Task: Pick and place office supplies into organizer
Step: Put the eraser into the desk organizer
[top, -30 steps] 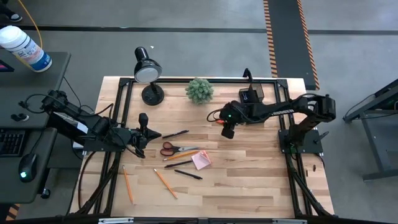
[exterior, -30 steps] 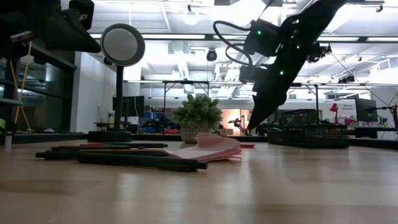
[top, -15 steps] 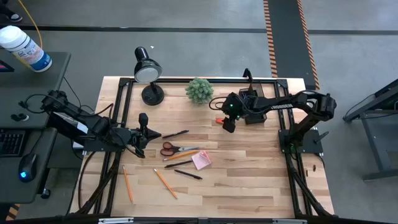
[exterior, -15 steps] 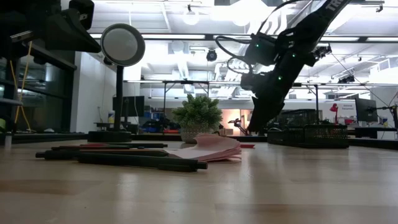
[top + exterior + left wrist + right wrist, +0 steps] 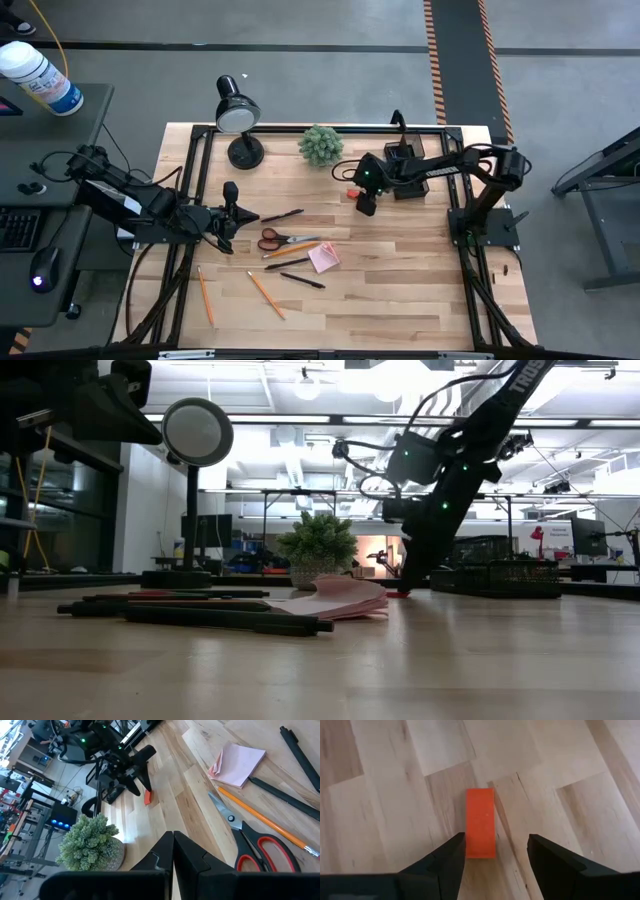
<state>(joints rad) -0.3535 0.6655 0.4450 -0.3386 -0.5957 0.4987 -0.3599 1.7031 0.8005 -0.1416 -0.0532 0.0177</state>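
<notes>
Setting: wooden counter [image 5: 400, 270] in a wide workshop hall with ceiling lights and other benches behind.
Right end effector: right end effector [image 5: 495, 855] is low over the small red piece [image 5: 480, 822], fingers spread and holding nothing; the piece lies flat, off-centre and close against one finger [image 5: 447, 857].
Red piece location: on bare wood just left of the organizer [image 5: 405, 160], near the plant [image 5: 321, 145].
Right arm pose: stretched in from the counter's right edge, forearm sloping down, wrist pitched steeply down toward the piece.
Left end effector: left end effector [image 5: 173, 851] is clenched on nothing, waiting at the left side near the scissors [image 5: 280, 239].
Other supplies: pencils [image 5: 266, 294], pens [image 5: 283, 215] and the pink pad [image 5: 323, 258] lie loose mid-counter, well apart from the organizer.
Risk: since the piece sits off-centre, closing could push or spin it rather than pinch it.
Risk: the piece is thin and flat, so fingertips may scrape the wood or slide over its top.
</notes>
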